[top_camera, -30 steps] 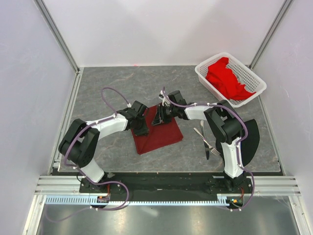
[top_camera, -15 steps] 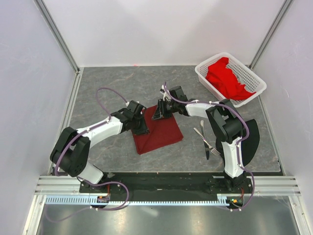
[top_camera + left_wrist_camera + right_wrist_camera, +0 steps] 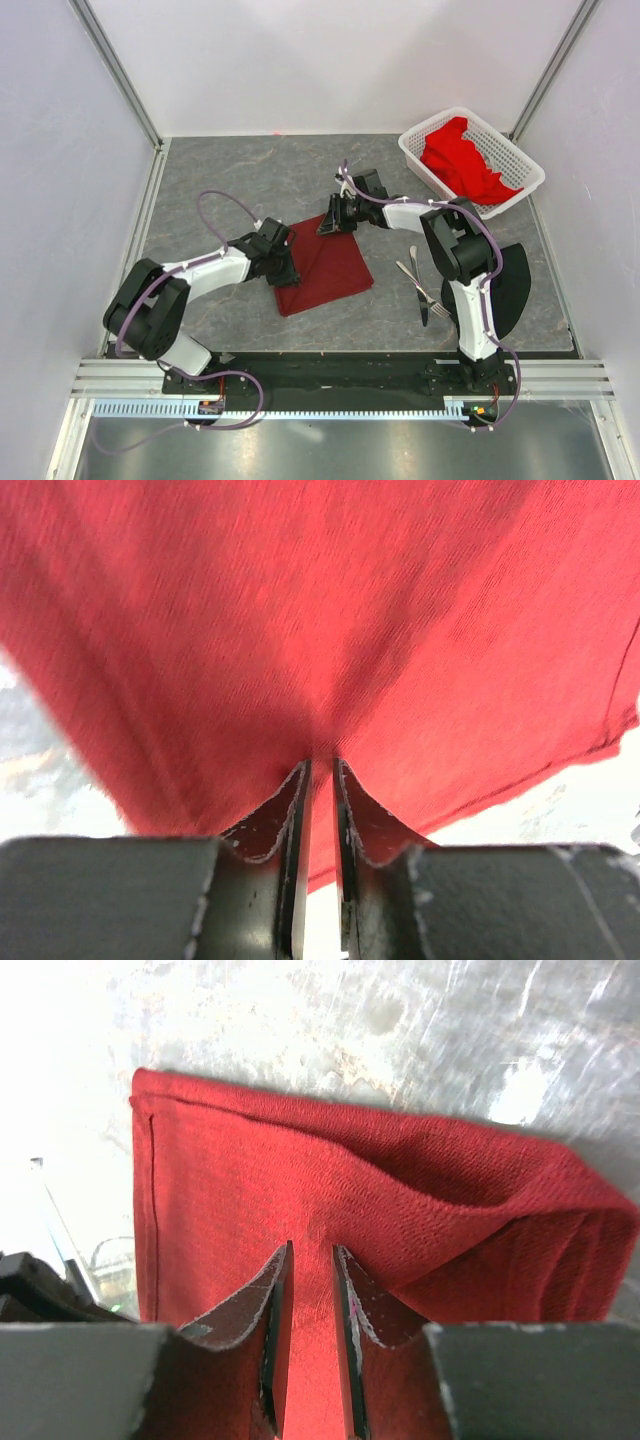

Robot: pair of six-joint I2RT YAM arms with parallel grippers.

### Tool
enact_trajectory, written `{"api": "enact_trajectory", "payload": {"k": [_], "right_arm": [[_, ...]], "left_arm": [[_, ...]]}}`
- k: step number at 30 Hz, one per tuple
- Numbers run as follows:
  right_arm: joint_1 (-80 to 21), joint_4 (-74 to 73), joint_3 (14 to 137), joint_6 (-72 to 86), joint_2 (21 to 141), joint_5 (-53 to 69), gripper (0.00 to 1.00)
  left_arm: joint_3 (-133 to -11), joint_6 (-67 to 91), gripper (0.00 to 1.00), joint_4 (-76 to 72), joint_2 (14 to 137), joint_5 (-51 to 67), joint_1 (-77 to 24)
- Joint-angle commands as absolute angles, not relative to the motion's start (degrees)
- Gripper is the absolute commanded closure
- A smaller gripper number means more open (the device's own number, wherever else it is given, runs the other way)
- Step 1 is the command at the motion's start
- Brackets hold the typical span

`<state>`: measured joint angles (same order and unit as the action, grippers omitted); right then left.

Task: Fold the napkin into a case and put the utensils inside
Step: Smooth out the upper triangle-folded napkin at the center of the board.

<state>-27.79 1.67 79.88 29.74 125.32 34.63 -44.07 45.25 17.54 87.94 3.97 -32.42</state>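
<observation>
Napkin [image 3: 330,268], dark red and doubled over, lies near the middle of the grey table [image 3: 220,180], its corners turned so that it sits like a diamond in the overhead view. At the cloth's 9 o'clock edge the left tool [image 3: 283,268] is on or just over it. The left wrist view shows its two fingers [image 3: 296,810] drawn almost together, with the fabric showing through the narrow slit between them and spreading away in a taut red sheet with a stitched hem along one side.

At the napkin's 12 o'clock corner the right tool [image 3: 330,222] is also on or just over the cloth. Seen from its own wrist, the fingers stand a little apart with red fabric showing through the gap, and the napkin beyond them shows stacked layers and a soft crease at its folded end.

To the napkin's 3 o'clock, well apart from it and just beside the right arm, the utensils [image 3: 419,287] lie crossed on the table, a silver pair. At the table's 1 o'clock corner a white lattice basket [image 3: 520,188] holds a bright red cloth [image 3: 460,160] in a crumpled heap.
</observation>
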Motion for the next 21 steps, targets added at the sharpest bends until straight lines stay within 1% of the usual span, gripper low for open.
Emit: {"api": "enact_trajectory", "payload": {"k": [1,6,8,11,12,16,19,21], "right_arm": [[-27.4,-6.3,86.3,24.9,126.8,28.9,0.71],[-27.6,-11.8,90.3,23.9,121.8,29.0,0.69],[-28.1,-13.4,90.4,23.6,119.8,28.0,0.65],[-29.7,-16.9,88.4,22.9,115.1,23.9,0.63],[-30.4,-17.8,86.5,22.8,112.9,23.2,0.62],[-36.7,-17.8,79.0,23.6,107.0,18.8,0.57],[-41.1,-15.9,72.6,25.7,103.6,14.9,0.56],[-42.6,-13.1,67.7,27.0,102.1,12.7,0.57]], "left_arm": [[-42.5,44.0,0.79,19.9,81.8,4.3,-32.3],[-47.6,42.8,0.74,24.2,74.3,3.8,-31.0],[-49.4,41.8,0.73,26.5,72.1,4.0,-29.5],[-50.4,41.1,0.71,26.6,68.5,5.3,-25.2],[-50.1,41.1,0.71,26.5,67.5,5.5,-23.0],[-48.5,41.2,0.68,25.2,63.5,5.8,-19.9],[-47.8,41.7,0.68,24.4,62.0,7.3,-19.4],[-46.4,43.2,0.68,23.8,61.0,7.8,-19.2]]}}
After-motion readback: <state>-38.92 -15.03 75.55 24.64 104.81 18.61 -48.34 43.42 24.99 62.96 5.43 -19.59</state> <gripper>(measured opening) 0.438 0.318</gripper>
